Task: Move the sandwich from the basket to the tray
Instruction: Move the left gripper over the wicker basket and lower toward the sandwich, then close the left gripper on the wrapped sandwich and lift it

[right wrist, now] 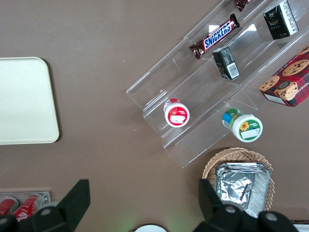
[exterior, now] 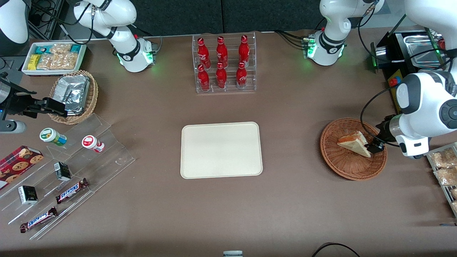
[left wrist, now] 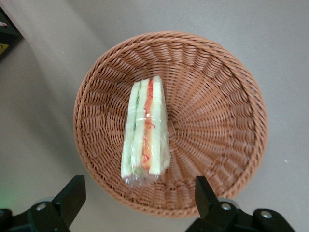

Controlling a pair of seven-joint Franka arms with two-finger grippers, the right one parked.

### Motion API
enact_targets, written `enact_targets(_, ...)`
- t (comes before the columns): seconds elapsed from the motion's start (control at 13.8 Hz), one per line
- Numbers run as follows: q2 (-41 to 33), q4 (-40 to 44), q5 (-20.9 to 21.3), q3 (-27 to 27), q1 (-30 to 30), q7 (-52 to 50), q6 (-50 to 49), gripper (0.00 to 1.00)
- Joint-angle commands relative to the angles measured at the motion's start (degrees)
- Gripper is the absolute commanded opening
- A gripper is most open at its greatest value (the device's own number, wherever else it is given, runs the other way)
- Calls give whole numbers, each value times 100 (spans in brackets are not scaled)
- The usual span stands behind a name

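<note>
Two bars on the clear stepped stand read SNICKERS. The end effector hovered over the basket, fingers spread wide, gripping nothing. The sandwich lay in the basket, at the tray's three o'clock on the worktop.

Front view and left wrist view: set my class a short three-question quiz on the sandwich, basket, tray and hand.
1. True or false: the sandwich lies in the basket.
2. The tray holds: A) bottles B) nothing C) the sandwich.
3. Fill in: the hand hovers above the basket's rim with its fingers ____.

Key: 1 true; 2 B; 3 open.
</note>
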Motion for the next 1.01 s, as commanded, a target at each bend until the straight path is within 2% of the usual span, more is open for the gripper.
enact_targets(0.0,-222,-715,-73,-23,123,-161,712,100)
enact_targets(0.22,-91,-1032,-328,-23,132,-257,1337,100)
enact_targets(0.87,498,-1287,-311,-32,123,-319,2041,100)
enact_targets(0.94,542,-1279,-311,-32,123,-319,2094,97)
